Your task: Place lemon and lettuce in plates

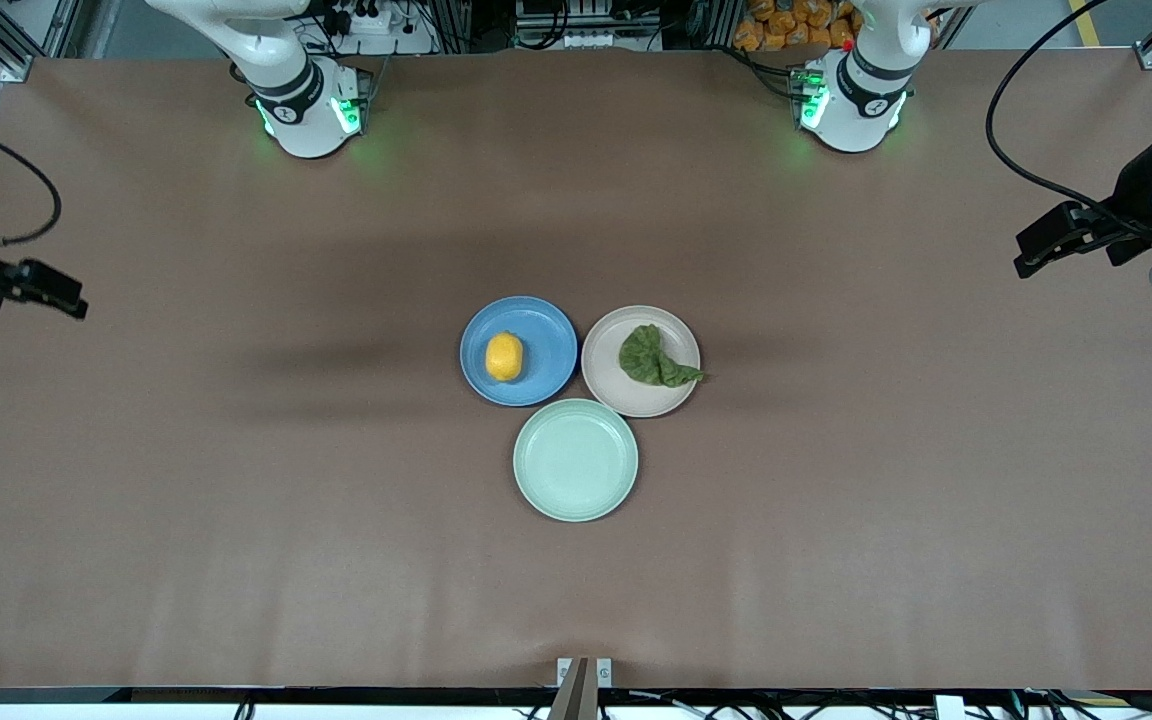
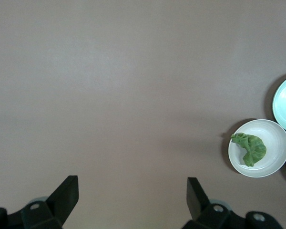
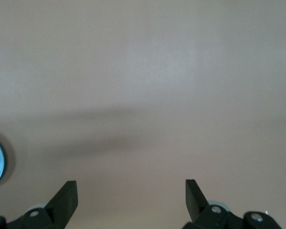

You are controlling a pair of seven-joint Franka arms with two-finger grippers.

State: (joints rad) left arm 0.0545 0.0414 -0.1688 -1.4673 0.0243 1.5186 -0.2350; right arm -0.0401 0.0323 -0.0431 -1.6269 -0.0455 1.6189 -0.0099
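Counting three plates, we see one lemon [image 1: 504,356] on the blue plate [image 1: 546,330] and one lettuce [image 1: 654,358] on the beige-pink plate [image 1: 608,375]; the mint-green plate [image 1: 576,460] is bare. Our left gripper [image 2: 132,193] and right gripper [image 3: 131,193] wait over bare table [image 1: 236,500] at their own ends, fingers spread wide.

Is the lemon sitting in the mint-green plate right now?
No, the lemon lies in the blue plate, while the mint-green plate, nearer the front camera, holds nothing.

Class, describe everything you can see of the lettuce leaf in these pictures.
The lettuce is one dark green, wrinkly leaf, crumpled, with a pointed tail. It lies in the pale beige-pink plate, its tail reaching over the rim toward the left arm's end of the table. Only the plate touches it; no gripper is near it.
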